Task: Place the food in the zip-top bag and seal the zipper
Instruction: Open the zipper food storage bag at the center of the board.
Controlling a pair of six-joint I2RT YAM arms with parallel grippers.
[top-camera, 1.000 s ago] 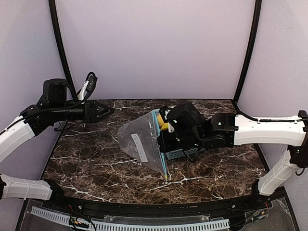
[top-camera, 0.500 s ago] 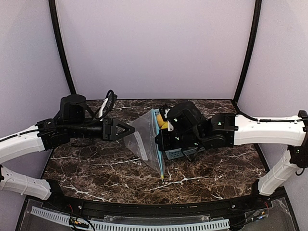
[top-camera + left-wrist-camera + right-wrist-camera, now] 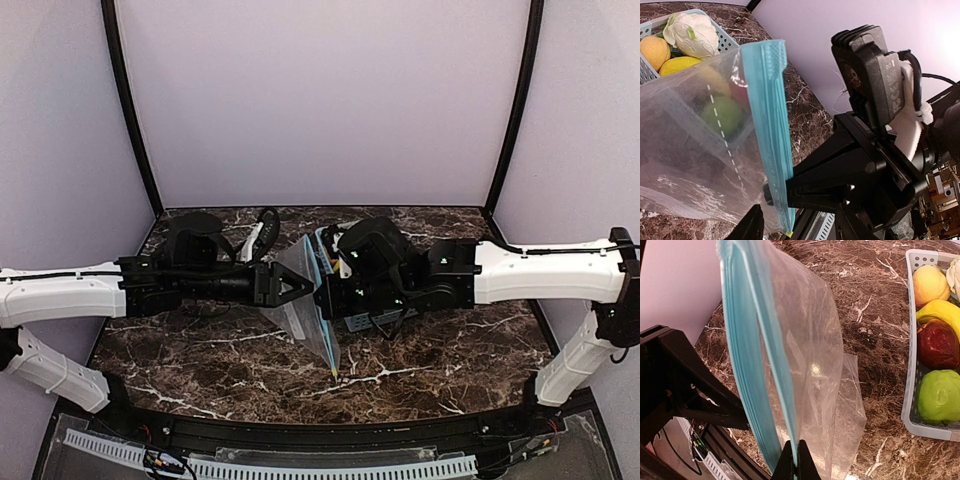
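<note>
One zip-top bag [image 3: 810, 365]: clear, crinkly film held upright over the marble table [image 3: 200, 350], mouth edge standing on end. I see a white dashed line running down one wall.
Zipper [image 3: 771, 115]: a ribbed teal strip along the whole mouth. In my right wrist view its two lips stand a little apart above the fingertips.
Right gripper [image 3: 794, 460]: fingers pressed together on the teal edge near its lower end, and the strip rises away from those tips.
Left gripper [image 3: 300, 288]: jaws part way apart, tips pointed at the bag from the side opposite the right fingers. I cannot tell whether they touch the film.
Food: all that I can see lies in the light blue basket [image 3: 912, 375], beyond the bag from the left fingers and not touching the film.
Left wrist view adds: the cauliflower [image 3: 690, 32] whole, the orange [image 3: 654, 50] beside it, and the right gripper's black body clamped on the strip.
Right wrist view adds: banana [image 3: 940, 312], dark red apple [image 3: 940, 345] and green apple [image 3: 940, 395] in a row, unobscured by film.
Top view adds: the bag hangs between the two sets of fingers, and the right wrist covers much of the basket.
</note>
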